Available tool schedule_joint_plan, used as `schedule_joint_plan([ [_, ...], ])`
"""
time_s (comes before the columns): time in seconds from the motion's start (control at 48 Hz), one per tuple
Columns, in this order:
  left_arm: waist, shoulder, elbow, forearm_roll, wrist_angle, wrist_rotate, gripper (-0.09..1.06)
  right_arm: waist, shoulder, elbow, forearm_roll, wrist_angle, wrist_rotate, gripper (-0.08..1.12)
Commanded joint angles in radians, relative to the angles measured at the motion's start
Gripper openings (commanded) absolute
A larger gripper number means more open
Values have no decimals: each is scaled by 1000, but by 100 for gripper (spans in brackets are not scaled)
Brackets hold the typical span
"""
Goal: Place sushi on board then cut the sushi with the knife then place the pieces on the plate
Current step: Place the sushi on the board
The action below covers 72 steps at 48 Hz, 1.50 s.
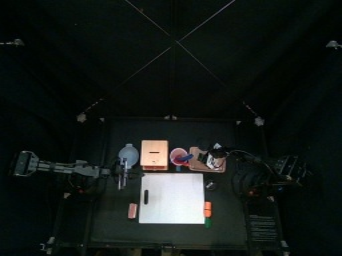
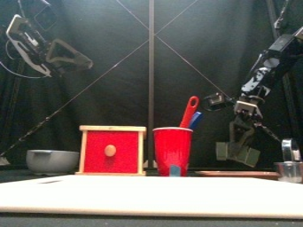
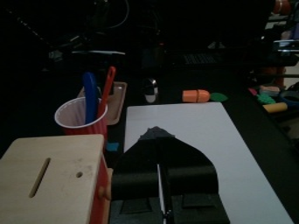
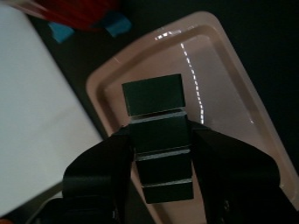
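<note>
The dark green sushi roll [image 4: 155,94] lies lengthwise over the pink tray [image 4: 222,96]. My right gripper [image 4: 160,133] has a jaw pressed to each side of it and is shut on it. From the front, that gripper [image 2: 243,152] hangs just above the tray [image 2: 236,173]. The white board [image 1: 174,197] is bare in the table's middle. A red cup [image 2: 173,149] holds the red knife [image 2: 190,110] and a blue knife. My left gripper [image 3: 162,140] is shut and empty, held high at the left [image 2: 53,55] above the board's left end.
The wooden box [image 2: 112,151] with its red drawer front stands left of the cup, and the blue-grey bowl [image 2: 52,160] left of that. A metal cutter [image 2: 290,168] is at the far right. Orange toys [image 1: 132,209] [image 1: 207,207] flank the board.
</note>
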Motion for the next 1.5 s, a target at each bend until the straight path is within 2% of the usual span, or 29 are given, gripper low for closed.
schedule_joint_plan([
  [0.021, 3, 2, -14, -2, -9, 2, -3, 64, -46, -3, -6, -11, 106, 58],
  [0.292, 3, 2, -14, -2, -9, 0, -3, 262, -54, -25, -110, -20, 477, 58],
  [0.562, 3, 2, -12, -2, -9, 0, -3, 453, -40, -49, -276, -72, 894, 58],
  [0.75, 5, 0, -6, -3, -8, 0, -3, 560, 41, -98, -420, -87, 1183, 58],
  [0.917, 5, 2, 0, -25, -6, 0, -3, 626, 166, -202, -557, -83, 1404, 58],
  [1.062, 5, 2, 12, -46, -5, -2, -3, 684, 264, -308, -629, -72, 1578, 58],
  [1.271, 6, 0, 17, -72, -3, 3, -3, 726, 377, -457, -732, 83, 1829, 58],
  [1.396, 6, 2, 18, -69, -3, 5, -3, 755, 403, -531, -808, 229, 1944, 58],
  [1.5, 6, 0, 25, -69, -2, 5, -3, 778, 414, -563, -821, 307, 2023, 58],
])
